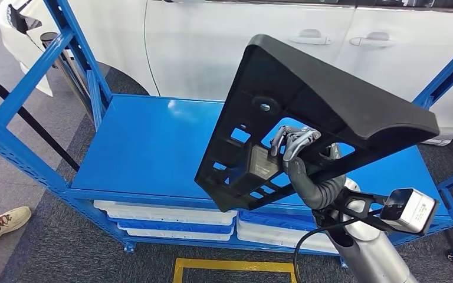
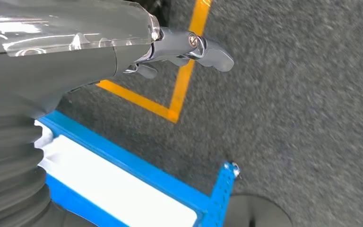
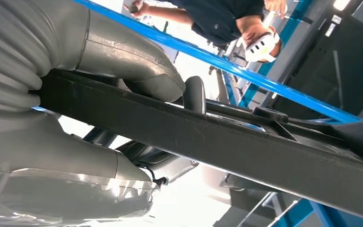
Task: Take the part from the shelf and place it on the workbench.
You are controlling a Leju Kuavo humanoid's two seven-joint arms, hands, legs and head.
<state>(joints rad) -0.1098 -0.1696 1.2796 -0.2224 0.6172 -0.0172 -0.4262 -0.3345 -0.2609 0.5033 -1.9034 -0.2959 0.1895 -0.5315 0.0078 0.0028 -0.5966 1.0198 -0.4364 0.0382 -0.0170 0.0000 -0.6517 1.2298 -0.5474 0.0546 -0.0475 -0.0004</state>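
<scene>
A large black plastic part (image 1: pixel 307 106), roughly triangular with ribbed cut-outs, is lifted above the blue shelf (image 1: pixel 147 147). My right hand (image 1: pixel 298 154) grips its lower rib from beneath, fingers wrapped through an opening. In the right wrist view the thumb (image 3: pixel 137 61) and hand (image 3: pixel 56 142) clamp a long black bar of the part (image 3: pixel 246 146). My left hand (image 2: pixel 179 49) hangs over the grey floor, fingers loosely apart and holding nothing.
The blue shelf frame has uprights at the left (image 1: pixel 71 53) and right (image 1: pixel 448 71), with white trays (image 1: pixel 165 215) on the lower level. A white car (image 1: pixel 242 35) stands behind. Yellow floor tape (image 1: pixel 236 265) lies in front. A person's shoe (image 1: pixel 0 227) is at left; a person (image 3: pixel 227 19) stands nearby.
</scene>
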